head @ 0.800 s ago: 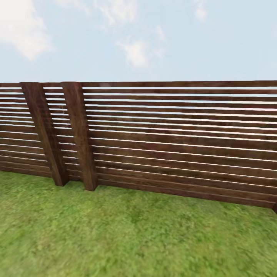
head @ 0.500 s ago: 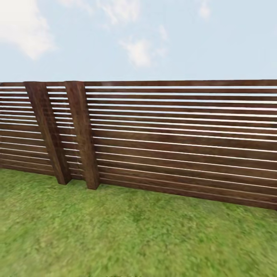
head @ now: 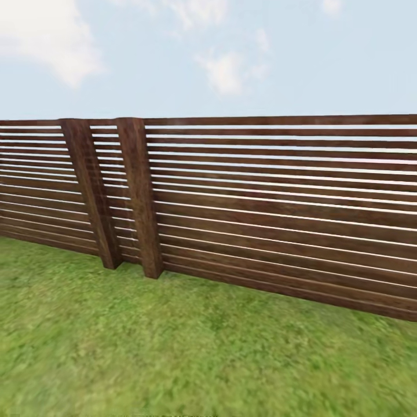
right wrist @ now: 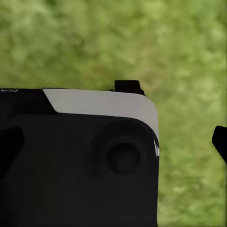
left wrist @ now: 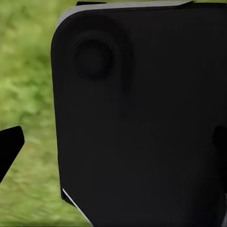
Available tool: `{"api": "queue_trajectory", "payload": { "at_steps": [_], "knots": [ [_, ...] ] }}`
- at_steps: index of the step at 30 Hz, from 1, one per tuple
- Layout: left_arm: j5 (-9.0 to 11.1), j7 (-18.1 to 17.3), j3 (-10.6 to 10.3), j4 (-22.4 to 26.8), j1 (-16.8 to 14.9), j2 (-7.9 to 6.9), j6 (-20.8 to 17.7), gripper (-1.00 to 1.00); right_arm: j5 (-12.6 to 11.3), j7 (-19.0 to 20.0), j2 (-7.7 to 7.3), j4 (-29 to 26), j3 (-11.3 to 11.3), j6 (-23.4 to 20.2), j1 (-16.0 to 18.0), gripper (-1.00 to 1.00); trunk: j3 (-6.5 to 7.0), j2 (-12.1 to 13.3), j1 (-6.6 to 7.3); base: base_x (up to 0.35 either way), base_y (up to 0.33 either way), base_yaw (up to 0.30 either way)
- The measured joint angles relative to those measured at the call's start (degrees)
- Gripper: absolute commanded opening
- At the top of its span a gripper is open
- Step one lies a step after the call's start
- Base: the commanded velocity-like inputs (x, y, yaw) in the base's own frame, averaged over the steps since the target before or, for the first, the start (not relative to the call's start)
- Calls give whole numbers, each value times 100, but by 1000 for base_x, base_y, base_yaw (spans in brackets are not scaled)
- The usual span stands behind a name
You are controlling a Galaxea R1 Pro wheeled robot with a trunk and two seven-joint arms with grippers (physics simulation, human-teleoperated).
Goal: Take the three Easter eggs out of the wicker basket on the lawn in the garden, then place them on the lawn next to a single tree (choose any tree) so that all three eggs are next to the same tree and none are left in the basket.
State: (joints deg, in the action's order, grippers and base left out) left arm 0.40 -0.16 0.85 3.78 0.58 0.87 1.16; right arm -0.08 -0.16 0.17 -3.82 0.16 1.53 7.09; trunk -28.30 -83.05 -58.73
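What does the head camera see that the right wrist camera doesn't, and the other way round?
The head view takes in a dark wooden slatted fence with two thick posts, and a blue sky with clouds. The right wrist view instead looks past a black and grey part of the robot's body with a dark fingertip at the frame's edge. Both show the green lawn.

Lawn (head: pixel 191 347): mottled green grass, flat, running up to dark brown slatted fence (head: pixel 278 208). Two thick fence posts (head: pixel 142 197) stand on grass at fence line, close together. Blurred grass also beneath both wrist cameras (right wrist: pixel 94 42).
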Motion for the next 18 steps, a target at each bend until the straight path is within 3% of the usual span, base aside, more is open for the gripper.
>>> {"api": "queue_trajectory", "payload": {
  "at_steps": [5, 13, 14, 15, 18],
  "knots": [
    [0, 0, -8, 6, 0, -2, 0, 100, -9, 0, -6, 0, -7, -9, 0, 100, -41, 0, 0, 0, 0, 142],
    [-20, 13, -5, 21, 0, -125, 0, 100, -15, 10, -5, 0, -8, -3, 0, 100, -110, 0, 0, 0, 0, 126],
    [-33, 22, -11, 25, 0, -377, 0, 100, -9, 16, -7, 0, -8, -6, 0, 100, -118, 0, 0, 0, 0, 112],
    [-40, 23, -14, 25, 0, -472, 0, 100, -9, 16, -11, 0, -8, -7, 0, 100, -127, 0, 0, 0, 0, 111],
    [-51, 24, -19, 21, 0, -593, 0, 100, -16, 23, -17, 0, -8, -8, 0, 100, -153, 0, 0, 0, 0, 111]
  ]
}}
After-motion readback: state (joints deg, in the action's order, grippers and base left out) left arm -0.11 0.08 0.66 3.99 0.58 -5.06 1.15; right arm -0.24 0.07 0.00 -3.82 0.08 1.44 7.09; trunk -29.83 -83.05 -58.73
